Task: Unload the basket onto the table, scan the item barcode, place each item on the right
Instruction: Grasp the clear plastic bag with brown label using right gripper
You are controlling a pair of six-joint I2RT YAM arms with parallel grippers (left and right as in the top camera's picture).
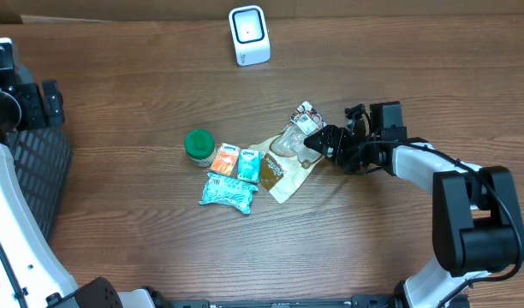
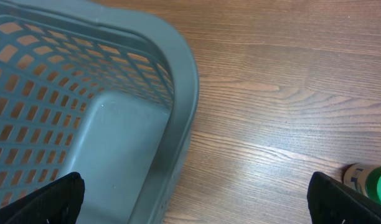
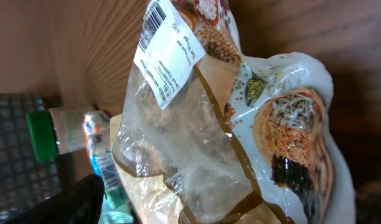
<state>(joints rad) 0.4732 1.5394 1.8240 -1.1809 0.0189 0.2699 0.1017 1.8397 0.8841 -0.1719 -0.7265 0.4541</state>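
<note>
At the far left my left fingers [image 2: 50, 199] hang over the rim of a grey basket [image 2: 178, 93], spread wide with nothing between them. The basket sits at the left edge of the worktop [image 1: 142, 85]. Near the middle stands a small jar with a green lid [image 1: 199, 145]. Just to its right an orange packet [image 1: 225, 159] and a teal packet [image 1: 248, 164] lie side by side, with a blue-and-white packet [image 1: 228, 192] just below them. A white scanner [image 1: 249, 34] stands at the far edge, well apart from this cluster. Right of the packets lies the brown pouch [image 3: 240, 124], its left corner touching the teal packet. Its white label [image 3: 169, 53] with the barcode [image 3: 154, 22] shows near the top of my right wrist camera. My right fingers [image 3: 84, 199] sit at the pouch's upper right end, set wide either side of it. I cannot tell whether they press on it.
</note>
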